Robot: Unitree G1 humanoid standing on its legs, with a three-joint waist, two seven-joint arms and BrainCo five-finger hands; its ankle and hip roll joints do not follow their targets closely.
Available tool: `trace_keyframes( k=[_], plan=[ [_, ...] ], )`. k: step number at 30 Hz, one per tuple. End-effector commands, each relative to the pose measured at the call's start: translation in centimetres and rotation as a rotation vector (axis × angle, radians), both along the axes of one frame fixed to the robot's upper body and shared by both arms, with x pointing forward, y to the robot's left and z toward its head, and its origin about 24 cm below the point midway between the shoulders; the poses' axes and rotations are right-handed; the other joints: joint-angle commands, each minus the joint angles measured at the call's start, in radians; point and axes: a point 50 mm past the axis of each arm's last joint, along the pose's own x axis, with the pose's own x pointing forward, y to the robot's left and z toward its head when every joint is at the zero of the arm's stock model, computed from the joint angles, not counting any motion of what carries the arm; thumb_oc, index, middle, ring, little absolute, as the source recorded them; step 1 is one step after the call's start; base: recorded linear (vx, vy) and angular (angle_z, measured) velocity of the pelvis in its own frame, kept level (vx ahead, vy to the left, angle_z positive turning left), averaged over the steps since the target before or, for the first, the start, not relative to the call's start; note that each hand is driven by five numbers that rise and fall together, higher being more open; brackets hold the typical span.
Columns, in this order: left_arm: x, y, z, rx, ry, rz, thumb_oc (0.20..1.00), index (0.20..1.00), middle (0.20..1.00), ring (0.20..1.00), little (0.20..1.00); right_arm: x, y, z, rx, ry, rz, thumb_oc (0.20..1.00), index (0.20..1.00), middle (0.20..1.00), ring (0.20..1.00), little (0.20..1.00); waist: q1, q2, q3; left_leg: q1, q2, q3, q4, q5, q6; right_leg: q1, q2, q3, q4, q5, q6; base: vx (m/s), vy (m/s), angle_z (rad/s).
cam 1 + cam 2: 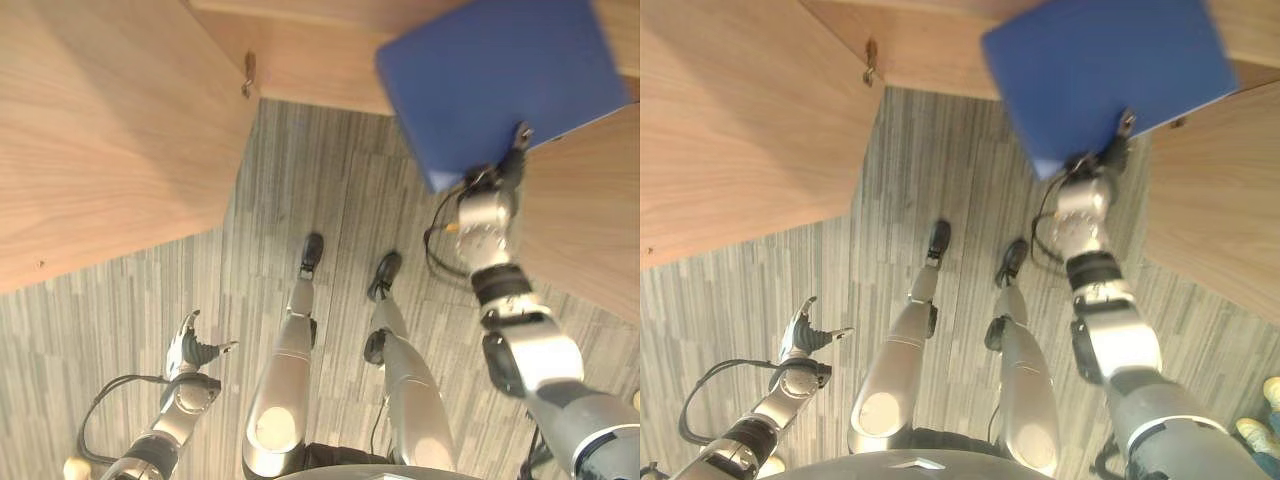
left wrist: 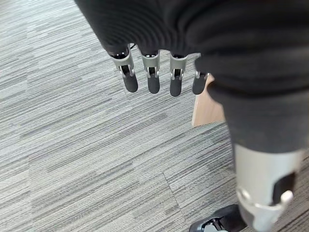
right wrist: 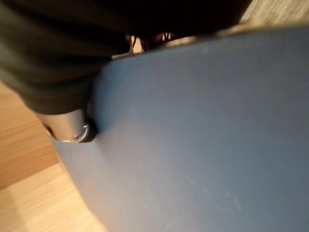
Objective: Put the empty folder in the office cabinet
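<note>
1. The right hand (image 1: pixel 497 185) pinches the near edge of the blue folder (image 1: pixel 500 80); its thumb (image 3: pixel 72 128) presses the cover, though the fingers behind stay hidden, so the grip is probably a clamp.
2. The folder is raised at the wooden cabinet (image 1: pixel 300 45), lying over its lower edge between two open doors, the left door (image 1: pixel 100 130) and the right door (image 1: pixel 590 210).
3. The left hand (image 1: pixel 188 348) hangs low over the grey carpet (image 1: pixel 300 180), fingers (image 2: pixel 153 82) straight and relaxed, holding nothing.
</note>
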Motion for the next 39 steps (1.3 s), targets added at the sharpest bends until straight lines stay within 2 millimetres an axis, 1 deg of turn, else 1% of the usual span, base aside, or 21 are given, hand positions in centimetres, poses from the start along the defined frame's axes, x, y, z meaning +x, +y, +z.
trace_keyframes(
  k=[1, 3, 4, 11, 14, 16, 17, 18, 19, 20, 21, 22, 24, 25, 29, 30, 32, 35, 37, 38, 39],
  plan=[
    [-1.0, 0.8, -0.1, 0.046, 0.004, 0.0, 1.0, 1.0, 1.0, 1.0, 1.0, -0.8, -4.3, 4.4, -0.044, -0.08, -0.164, 0.2, 0.2, 0.2, 0.2, 0.2, 0.011, 0.015, -0.048, -0.038, 0.002, -0.022, -0.015, -0.083, -0.05, 0.009, -0.097, 0.019, 0.014, -0.091, 0.107, 0.01, -0.016, 0.12],
    [-1.0, 0.6, -0.2, 0.048, 0.005, -0.008, 1.0, 1.0, 1.0, 1.0, 1.0, -0.8, -5.7, 6.5, -0.041, -0.086, -0.204, 0.2, 0.2, 0.2, 0.2, 0.2, 0.022, 0.008, -0.052, -0.059, -0.001, -0.024, -0.015, -0.084, -0.049, 0.003, -0.095, 0.016, 0.002, -0.093, 0.112, 0.04, 0.001, 0.19],
    [-1.0, 0.5, -0.3, 0.049, 0.007, -0.009, 1.0, 1.0, 1.0, 1.0, 1.0, -0.8, -5.6, 6.7, -0.038, -0.093, -0.201, 0.2, 0.2, 0.2, 0.2, 0.2, 0.023, 0.004, -0.054, -0.057, -0.002, -0.025, -0.015, -0.087, -0.048, 0.005, -0.095, 0.016, 0.0, -0.095, 0.114, 0.05, 0.03, 0.15],
    [-1.3, 1.0, -0.6, 0.064, 0.023, 0.027, 1.0, 1.0, 1.0, 1.0, 1.0, -0.7, -4.9, 5.7, 0.058, -0.098, -0.194, 0.2, 0.2, 0.2, 0.2, 0.2, 0.035, -0.035, -0.062, -0.015, -0.012, -0.029, -0.003, -0.116, -0.024, 0.06, -0.108, 0.028, -0.004, -0.11, 0.126, 0.03, 0.056, 0.03],
    [-1.0, 1.7, -0.3, 0.081, 0.019, 0.052, 1.0, 1.0, 1.0, 1.0, 1.0, -1.0, -5.3, 7.0, 0.104, -0.133, -0.226, 0.2, 0.2, 0.2, 0.2, 0.2, 0.05, -0.077, -0.041, -0.089, -0.047, -0.046, 0.183, -0.206, 0.009, 0.084, -0.139, 0.029, 0.013, -0.109, 0.133, -0.05, 0.041, 0.04],
    [-1.2, 2.3, -0.4, 0.094, 0.039, 0.069, 1.0, 1.0, 1.0, 1.0, 1.0, -1.2, -5.3, 8.1, 0.12, -0.163, -0.241, 0.2, 0.2, 0.2, 0.2, 0.2, 0.062, -0.087, -0.036, -0.135, -0.06, -0.054, 0.275, -0.255, 0.024, 0.071, -0.158, 0.021, 0.065, -0.12, 0.142, 0.0, 0.006, 0.04],
    [-1.2, 2.7, -0.3, 0.107, 0.045, 0.076, 1.0, 1.0, 1.0, 1.0, 1.0, -1.4, -5.6, 9.0, 0.122, -0.18, -0.251, 0.2, 0.2, 0.2, 0.2, 0.2, 0.072, -0.088, -0.037, -0.14, -0.058, -0.066, 0.304, -0.3, 0.025, 0.066, -0.164, 0.024, 0.098, -0.141, 0.148, 0.06, -0.026, -0.03],
    [-1.1, 2.7, -0.3, 0.107, 0.043, 0.075, 1.0, 1.0, 1.0, 1.0, 1.0, -1.4, -5.7, 9.1, 0.122, -0.181, -0.252, 0.2, 0.2, 0.2, 0.2, 0.2, 0.072, -0.087, -0.037, -0.148, -0.06, -0.066, 0.311, -0.297, 0.026, 0.06, -0.166, 0.023, 0.102, -0.139, 0.148, 0.12, -0.045, -0.07],
    [-0.7, 3.4, 0.0, 0.13, 0.041, 0.086, 1.0, 1.0, 1.0, 1.0, 1.0, -1.7, -6.8, 10.2, 0.12, -0.182, -0.28, 0.2, 0.2, 0.2, 0.2, 0.2, 0.085, -0.089, -0.037, -0.163, -0.057, -0.072, 0.351, -0.33, 0.019, 0.033, -0.188, 0.001, 0.146, -0.146, 0.152, 0.09, -0.052, -0.04],
    [-0.7, 4.1, 0.3, 0.141, 0.037, 0.095, 1.0, 1.0, 1.0, 1.0, 1.0, -1.9, -7.5, 11.3, 0.093, -0.175, -0.301, 0.2, 0.2, 0.2, 0.2, 0.2, 0.086, -0.101, -0.036, -0.171, -0.046, -0.081, 0.371, -0.343, 0.014, -0.005, -0.192, -0.021, 0.145, -0.115, 0.158, 0.03, -0.038, -0.03],
    [-0.7, 4.0, 0.3, 0.138, 0.035, 0.094, 1.0, 1.0, 1.0, 1.0, 1.0, -1.9, -7.7, 11.5, 0.092, -0.176, -0.302, 0.2, 0.2, 0.2, 0.2, 0.2, 0.084, -0.1, -0.036, -0.196, -0.052, -0.077, 0.379, -0.32, 0.015, -0.023, -0.198, -0.033, 0.143, -0.093, 0.151, 0.1, -0.08, 0.02],
    [-0.5, 4.0, 0.4, 0.133, 0.03, 0.096, 1.0, 1.0, 1.0, 1.0, 1.0, -2.2, -8.5, 11.8, 0.086, -0.175, -0.321, 0.2, 0.2, 0.2, 0.2, 0.2, 0.078, -0.104, -0.036, -0.184, -0.038, -0.09, 0.384, -0.351, 0.008, -0.031, -0.184, -0.032, 0.125, -0.087, 0.164, 0.12, -0.071, 0.12],
    [-1.0, 3.6, 0.0, 0.115, 0.048, 0.082, 1.0, 1.0, 1.0, 1.0, 1.0, -2.8, -10.6, 11.6, 0.076, -0.156, -0.371, 0.2, 0.2, 0.2, 0.2, 0.2, 0.064, -0.106, -0.036, -0.176, -0.045, -0.099, 0.407, -0.349, 0.012, -0.079, -0.186, -0.035, 0.099, -0.037, 0.167, 0.23, -0.092, 0.23],
    [-1.3, 3.3, -0.3, 0.105, 0.063, 0.071, 1.0, 1.0, 1.0, 1.0, 1.0, -3.4, -11.8, 11.6, 0.082, -0.157, -0.4, 0.2, 0.2, 0.2, 0.2, 0.2, 0.058, -0.1, -0.037, -0.14, -0.039, -0.111, 0.424, -0.388, 0.011, -0.091, -0.18, -0.023, 0.081, -0.042, 0.18, 0.22, -0.061, 0.29],
    [-2.3, 2.3, -1.3, 0.081, 0.114, 0.046, 1.0, 1.0, 1.0, 1.0, 1.0, -5.7, -16.3, 10.5, 0.119, -0.133, -0.51, 0.2, 0.2, 0.2, 0.2, 0.2, 0.057, -0.065, -0.036, -0.073, -0.057, -0.149, 0.532, -0.463, 0.009, -0.149, -0.214, -0.067, 0.059, -0.011, 0.18, 0.26, -0.118, 0.33],
    [-2.3, 2.3, -1.3, 0.082, 0.115, 0.044, 1.0, 1.0, 1.0, 1.0, 1.0, -5.7, -16.5, 10.5, 0.119, -0.133, -0.512, 0.2, 0.2, 0.2, 0.2, 0.2, 0.058, -0.06, -0.036, -0.074, -0.057, -0.152, 0.537, -0.466, 0.01, -0.146, -0.214, -0.071, 0.059, -0.012, 0.181, 0.29, -0.229, 0.45],
    [-2.3, 1.5, -1.6, 0.064, 0.124, 0.023, 1.0, 1.0, 1.0, 1.0, 1.0, -7.3, -18.7, 10.5, 0.136, -0.124, -0.581, 0.2, 0.2, 0.2, 0.2, 0.2, 0.06, -0.05, -0.036, -0.06, -0.089, -0.201, 0.559, -0.491, 0.006, -0.148, -0.233, -0.06, 0.071, -0.006, 0.181, 0.29, -0.308, 0.75],
    [-2.1, 1.4, -1.4, 0.056, 0.107, 0.019, 1.0, 1.0, 1.0, 1.0, 1.0, -7.5, -18.9, 11.0, 0.136, -0.119, -0.592, 0.2, 0.2, 0.2, 0.2, 0.2, 0.058, -0.049, -0.036, -0.07, -0.09, -0.206, 0.53, -0.481, -0.003, -0.144, -0.246, -0.08, 0.082, 0.014, 0.175, 0.09, -0.174, 0.85],
    [-1.9, 1.3, -1.3, 0.05, 0.097, 0.023, 1.0, 1.0, 1.0, 1.0, 1.0, -7.8, -19.3, 11.2, 0.137, -0.111, -0.601, 0.2, 0.2, 0.2, 0.2, 0.2, 0.058, -0.043, -0.036, -0.06, -0.075, -0.209, 0.5, -0.479, -0.008, -0.128, -0.237, -0.079, 0.078, 0.008, 0.185, 0.1, -0.183, 0.94],
    [-2.1, 1.1, -1.4, 0.045, 0.095, 0.019, 1.0, 1.0, 1.0, 1.0, 1.0, -8.1, -19.5, 12.1, 0.096, -0.098, -0.617, 0.2, 0.2, 0.2, 0.2, 0.2, 0.062, -0.045, -0.036, -0.052, -0.053, -0.207, 0.435, -0.456, -0.02, -0.127, -0.23, -0.102, 0.072, 0.009, 0.186, -0.03, -0.111, 0.03],
    [-2.2, 0.8, -1.5, 0.039, 0.099, 0.017, 1.0, 1.0, 1.0, 1.0, 1.0, -8.1, -19.5, 12.3, 0.088, -0.095, -0.619, 0.2, 0.2, 0.2, 0.2, 0.2, 0.056, -0.046, -0.036, -0.054, -0.058, -0.206, 0.415, -0.432, -0.025, -0.137, -0.238, -0.115, 0.07, 0.026, 0.174, 0.03, -0.117, -0.1]
  ],
)
